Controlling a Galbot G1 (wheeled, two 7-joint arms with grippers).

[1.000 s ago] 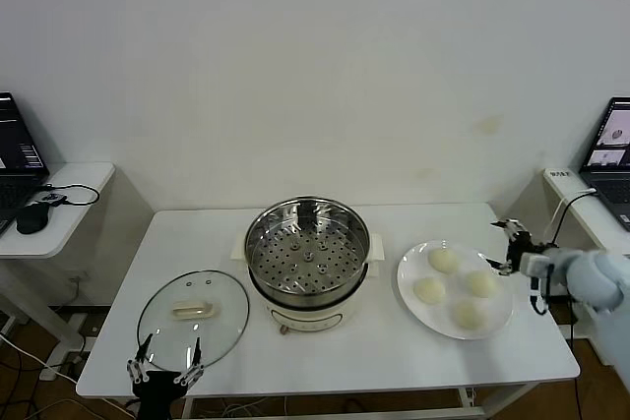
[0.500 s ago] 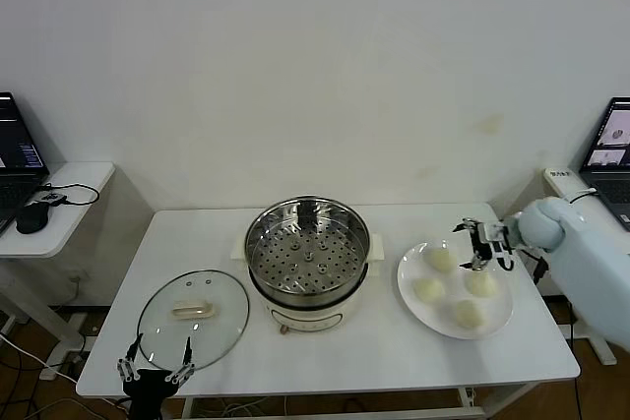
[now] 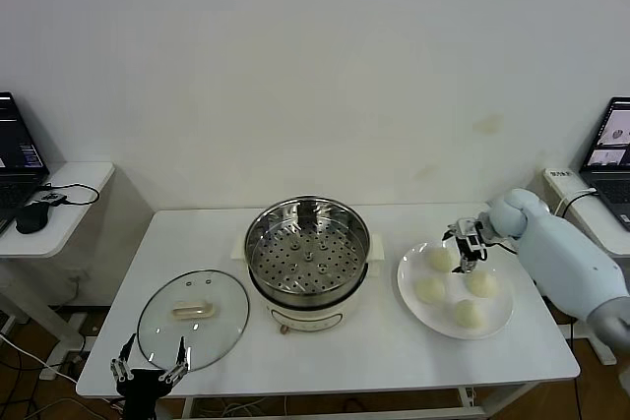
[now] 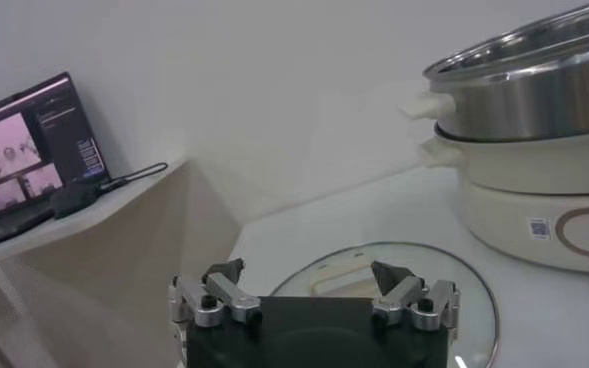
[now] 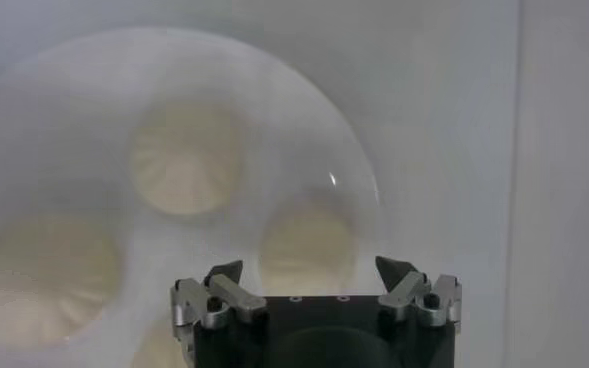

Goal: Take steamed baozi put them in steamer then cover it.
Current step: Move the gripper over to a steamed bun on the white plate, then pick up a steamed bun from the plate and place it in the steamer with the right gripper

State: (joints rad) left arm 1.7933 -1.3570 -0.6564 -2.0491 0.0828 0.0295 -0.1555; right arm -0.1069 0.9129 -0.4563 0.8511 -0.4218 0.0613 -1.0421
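Observation:
Several cream-white baozi lie on a white plate [image 3: 411, 297] at the table's right: one at the back [image 3: 440, 259], one left [image 3: 429, 289], one right [image 3: 481, 283], one at the front [image 3: 469, 314]. My right gripper [image 3: 463, 241] is open just above the back baozi; in the right wrist view [image 5: 310, 268] a baozi [image 5: 309, 243] lies between its fingers. The steel steamer [image 3: 307, 253] stands at the table's middle, uncovered, with its perforated tray bare. The glass cover [image 3: 193, 317] lies flat at front left. My left gripper [image 3: 150, 369] is open at the front edge, before the cover [image 4: 394, 310].
A side desk with a laptop [image 3: 14, 147] and mouse [image 3: 32, 215] stands far left. Another laptop [image 3: 612, 150] sits far right. The steamer's white base [image 4: 534, 205] rises well to the right of the left gripper.
My right gripper has swung in from beyond the plate's right rim, moving left over the plate, and now hangs above the back baozi. My left gripper has moved a little left along the table's front edge.

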